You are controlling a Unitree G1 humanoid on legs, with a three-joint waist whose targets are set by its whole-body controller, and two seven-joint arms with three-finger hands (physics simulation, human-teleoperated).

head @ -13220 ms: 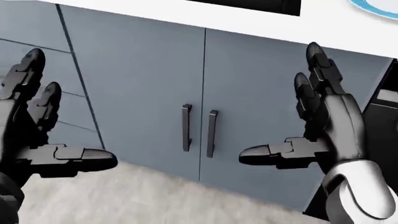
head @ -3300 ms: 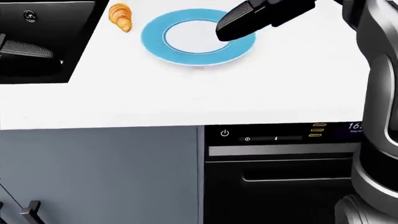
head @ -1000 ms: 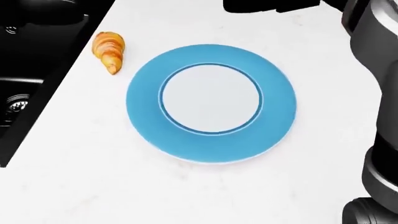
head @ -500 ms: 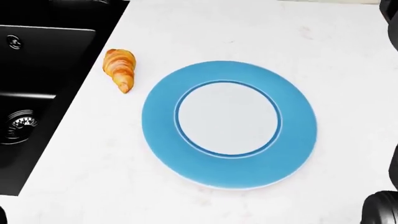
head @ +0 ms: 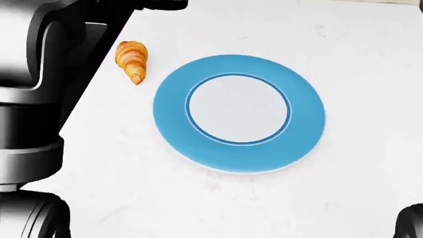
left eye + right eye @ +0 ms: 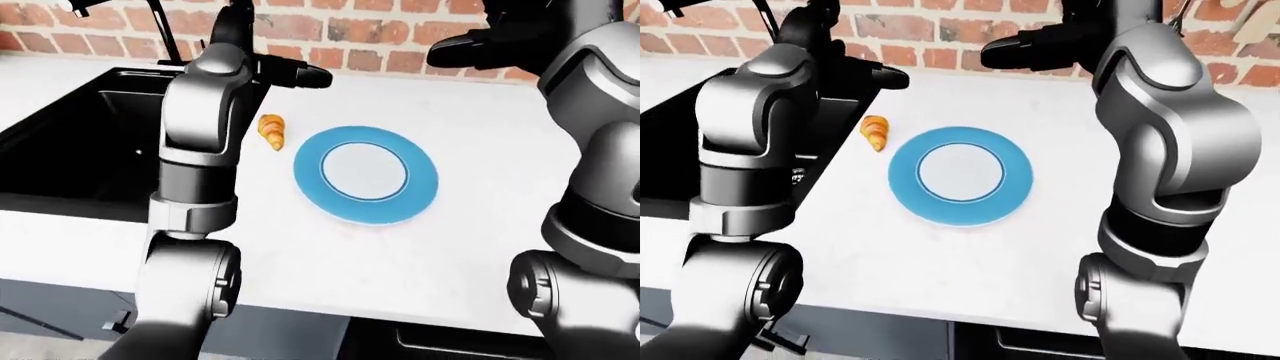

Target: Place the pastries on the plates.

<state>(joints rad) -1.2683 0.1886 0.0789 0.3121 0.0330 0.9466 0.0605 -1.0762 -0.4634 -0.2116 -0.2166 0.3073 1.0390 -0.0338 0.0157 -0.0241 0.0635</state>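
Note:
A golden croissant [image 5: 132,60] lies on the white counter, just left of a blue-rimmed plate [image 5: 169,110] with a white centre that holds nothing. My left hand [image 6: 312,76] hovers above the counter, up and slightly right of the croissant in the left-eye view. Its fingers are stretched out and apart from the croissant. My right hand [image 6: 992,52] hangs higher, over the counter near the brick wall beyond the plate, fingers extended and holding nothing. In the head view my left arm shows along the left edge, and a bit of my right arm in the bottom-right corner; both hands are out of that view.
A black sink [image 6: 80,142] with a dark faucet [image 6: 158,21] takes up the left side, its edge close to the croissant. A brick wall [image 6: 380,30] bounds the counter [image 5: 343,188] at the top. Grey cabinet fronts [image 6: 60,315] lie below the counter edge.
The camera has risen and tilted down from the cabinets to the counter. In the last half second my left arm has come into the head view's left edge, covering the sink there.

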